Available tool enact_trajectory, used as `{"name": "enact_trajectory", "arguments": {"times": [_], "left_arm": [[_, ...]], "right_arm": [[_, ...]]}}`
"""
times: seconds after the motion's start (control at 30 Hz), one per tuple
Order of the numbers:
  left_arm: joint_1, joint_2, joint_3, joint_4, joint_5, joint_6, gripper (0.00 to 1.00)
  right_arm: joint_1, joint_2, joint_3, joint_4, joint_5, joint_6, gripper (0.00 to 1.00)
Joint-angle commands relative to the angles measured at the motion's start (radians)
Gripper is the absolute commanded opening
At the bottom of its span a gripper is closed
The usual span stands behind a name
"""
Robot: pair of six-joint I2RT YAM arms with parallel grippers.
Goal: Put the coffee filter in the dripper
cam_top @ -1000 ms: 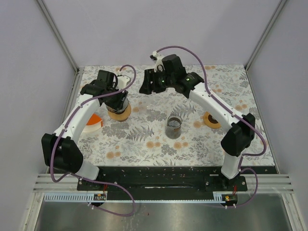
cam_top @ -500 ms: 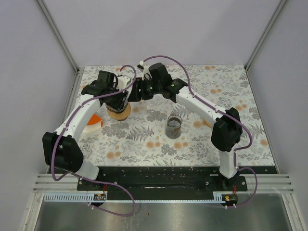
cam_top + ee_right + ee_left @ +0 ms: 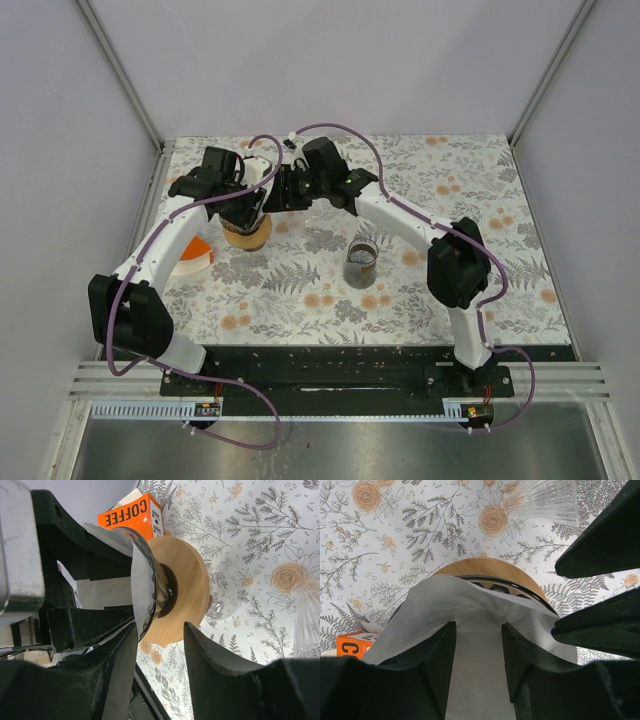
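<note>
Floral-print tablecloth (image 3: 300,290), white-walled cell. The white paper coffee filter (image 3: 470,605) lies draped over the rim of the dripper with round wooden collar (image 3: 187,585), upper left of centre in the top view. It looks perched on the rim, not yet seated in the cone. Left gripper (image 3: 477,630) is above it, fingers part open at the paper, likely to keep it centred. Right gripper (image 3: 160,627) is side-on, fingers apart astride the rim with no contact visible, probably there to steady or tuck. The paper is creased and its edges flare wide.
</note>
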Motion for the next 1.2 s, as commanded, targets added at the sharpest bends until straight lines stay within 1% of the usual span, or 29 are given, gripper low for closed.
{"name": "enact_trajectory", "arguments": {"times": [0.0,0.13,0.4,0.6,0.8,0.9,1.0,1.17], "left_arm": [[0.007,-0.023,-0.006,0.037,0.029,-0.005,0.47],[0.008,-0.038,0.026,0.027,0.032,-0.002,0.47],[0.031,-0.078,0.077,0.011,0.073,0.009,0.6],[0.046,-0.09,0.086,0.004,0.086,0.01,0.63],[0.057,-0.105,0.124,-0.013,0.15,-0.01,0.67],[0.063,-0.127,0.146,-0.013,0.161,-0.024,0.72],[0.077,-0.142,0.155,-0.012,0.141,-0.034,0.74],[0.126,-0.184,0.123,0.017,0.046,-0.071,0.77]], "right_arm": [[0.009,0.01,0.011,0.072,-0.001,0.037,0.47],[0.011,0.007,0.004,0.075,-0.007,0.04,0.44],[0.015,-0.002,0.001,0.058,0.008,0.028,0.41],[0.021,0.005,0.018,0.039,0.011,0.016,0.4],[0.034,0.019,0.053,0.012,0.016,0.002,0.4],[0.037,0.018,0.053,0.014,0.02,0.0,0.4],[0.037,0.016,0.056,0.009,0.026,-0.004,0.4],[0.035,0.022,0.068,-0.001,0.028,-0.007,0.4]]}}
